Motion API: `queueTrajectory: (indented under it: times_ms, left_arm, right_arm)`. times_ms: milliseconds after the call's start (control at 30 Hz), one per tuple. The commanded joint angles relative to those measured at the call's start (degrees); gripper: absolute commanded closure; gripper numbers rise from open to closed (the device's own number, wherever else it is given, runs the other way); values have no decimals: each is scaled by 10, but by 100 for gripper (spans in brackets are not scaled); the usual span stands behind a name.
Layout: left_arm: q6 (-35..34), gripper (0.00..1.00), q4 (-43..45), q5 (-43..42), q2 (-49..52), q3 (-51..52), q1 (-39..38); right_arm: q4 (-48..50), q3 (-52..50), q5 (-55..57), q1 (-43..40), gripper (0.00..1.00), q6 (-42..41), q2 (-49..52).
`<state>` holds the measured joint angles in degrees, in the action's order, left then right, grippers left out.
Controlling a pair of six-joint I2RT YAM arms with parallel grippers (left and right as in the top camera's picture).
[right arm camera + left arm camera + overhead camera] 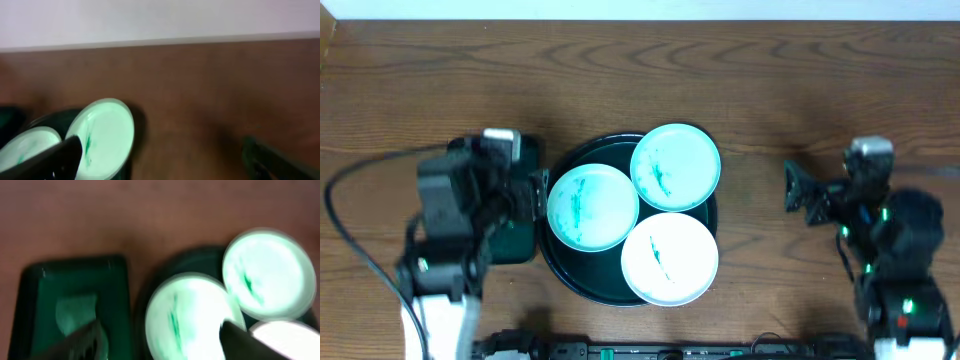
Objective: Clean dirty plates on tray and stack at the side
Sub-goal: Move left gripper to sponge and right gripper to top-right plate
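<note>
Three small round plates crowd a large round dark green tray [552,262] at the middle of a wooden bench [750,70], each plate streaked with teal-green smears. The left plate [592,206] and the rear plate [675,167] are pale mint, while the front plate [670,258] is closer to white. The rims of all three meet or slightly overlap near the tray's centre, and the rear and front plates reach out over its right-hand rim. The left arm stands over a smaller rectangular dark green tray [35,305] just beside the round one. Its left claw [160,324] is spread wide and grips nothing, and from the wrist camera one finger [85,341] shows above the rectangular tray and the other above the plates. A pale green patch [75,311] lies inside the rectangular tray, too blurred to tell what it is. The right claw [162,141] sits well apart from the plates on the opposite side of the bench. It points toward them, its jaws likewise wide open and empty, with bare wood beneath. A black cable [345,225] loops behind the left arm.
</note>
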<state>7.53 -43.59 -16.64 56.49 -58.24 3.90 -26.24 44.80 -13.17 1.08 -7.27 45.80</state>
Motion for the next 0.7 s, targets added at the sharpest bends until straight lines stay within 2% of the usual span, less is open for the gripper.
queueTrajectory:
  times_ms: [0, 133, 233, 400, 467, 533, 667]
  left_arm:
    - [4, 25, -91, -27, 82, -120, -1]
    - [3, 25, -186, -39, 165, -209, -1]
    - [4, 25, -191, -38, 192, -214, -1]
    - [-3, 25, -172, -39, 214, -214, -1]
    - [-23, 25, -172, -39, 216, -214, -1]
    - [-25, 25, -172, -39, 216, -214, -1]
    - [-24, 25, -171, -36, 216, -214, -1]
  right_arm:
    - [-65, 86, -28, -3, 1, -4, 85]
    - [-151, 164, -52, -3, 1, -4, 185]
    - [-144, 177, -69, -3, 1, -5, 236]
    - [-127, 176, -121, -2, 1, -55, 292]
    - [-118, 176, -157, -2, 13, -51, 312]
    - [-108, 177, -179, 3, 20, -55, 330]
    - [-82, 179, -184, 44, 21, -108, 365]
